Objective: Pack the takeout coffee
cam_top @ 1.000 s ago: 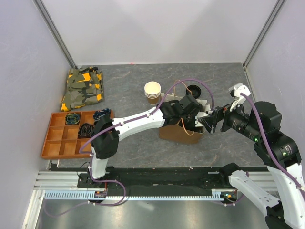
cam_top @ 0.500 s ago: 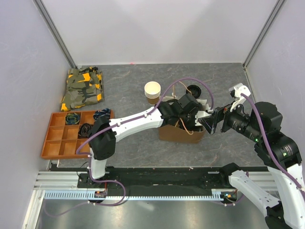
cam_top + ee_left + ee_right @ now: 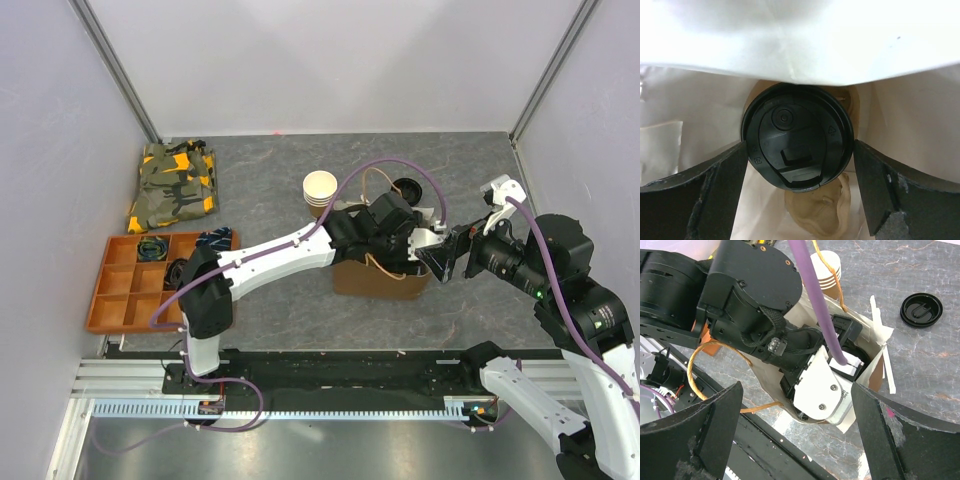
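Observation:
The takeout coffee (image 3: 797,137) shows only its round black lid, face-on, inside the white-lined brown paper bag (image 3: 375,280). My left gripper (image 3: 800,145) is down in the bag's mouth. Its two fingertips stand wide, and each inner face meets the lid's rim, so it is shut on the lid. A crumpled tan shape (image 3: 822,212) lies below the lid. In the top view the left wrist (image 3: 385,222) hides the cup. My right gripper (image 3: 797,387) hangs open just right of the bag (image 3: 877,375), with nothing between its fingers.
A stack of cream-rimmed cups (image 3: 320,192) stands behind the bag on the left. A loose black lid (image 3: 406,187) lies behind it on the right. An orange compartment tray (image 3: 130,290) and a camouflage cloth (image 3: 172,185) sit at the left.
The left wrist has risen slightly at the bag's mouth. The right arm has not moved.

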`<state>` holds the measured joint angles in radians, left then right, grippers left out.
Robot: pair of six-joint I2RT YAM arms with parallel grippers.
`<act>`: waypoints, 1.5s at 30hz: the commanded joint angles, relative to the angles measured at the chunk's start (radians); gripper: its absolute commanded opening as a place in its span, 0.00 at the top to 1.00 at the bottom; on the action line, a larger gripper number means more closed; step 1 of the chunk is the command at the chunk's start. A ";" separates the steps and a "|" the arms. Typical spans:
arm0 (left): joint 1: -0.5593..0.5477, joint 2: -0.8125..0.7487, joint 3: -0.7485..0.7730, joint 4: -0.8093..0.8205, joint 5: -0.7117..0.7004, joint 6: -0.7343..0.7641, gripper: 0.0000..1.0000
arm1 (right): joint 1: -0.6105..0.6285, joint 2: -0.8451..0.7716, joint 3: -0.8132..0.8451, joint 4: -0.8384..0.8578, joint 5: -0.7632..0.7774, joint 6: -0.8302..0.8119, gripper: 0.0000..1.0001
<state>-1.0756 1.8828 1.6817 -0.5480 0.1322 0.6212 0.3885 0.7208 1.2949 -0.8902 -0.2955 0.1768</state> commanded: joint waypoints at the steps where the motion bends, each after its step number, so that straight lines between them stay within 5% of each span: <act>1: -0.007 -0.077 0.007 0.000 0.003 0.009 0.07 | -0.003 -0.006 0.012 0.037 -0.011 -0.010 0.02; 20: -0.003 -0.181 -0.103 0.095 0.079 -0.005 0.10 | -0.002 -0.018 -0.005 0.020 0.002 -0.014 0.02; 34: 0.002 -0.248 -0.094 0.194 -0.005 -0.011 0.11 | -0.002 -0.014 -0.045 0.013 0.019 -0.014 0.03; 45: 0.019 -0.287 -0.066 0.224 -0.025 -0.015 0.23 | -0.002 -0.009 -0.045 0.025 0.016 -0.039 0.03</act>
<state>-1.0660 1.6890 1.5635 -0.4377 0.0807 0.6224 0.3885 0.7013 1.2701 -0.8074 -0.2951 0.1757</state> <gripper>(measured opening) 0.800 0.971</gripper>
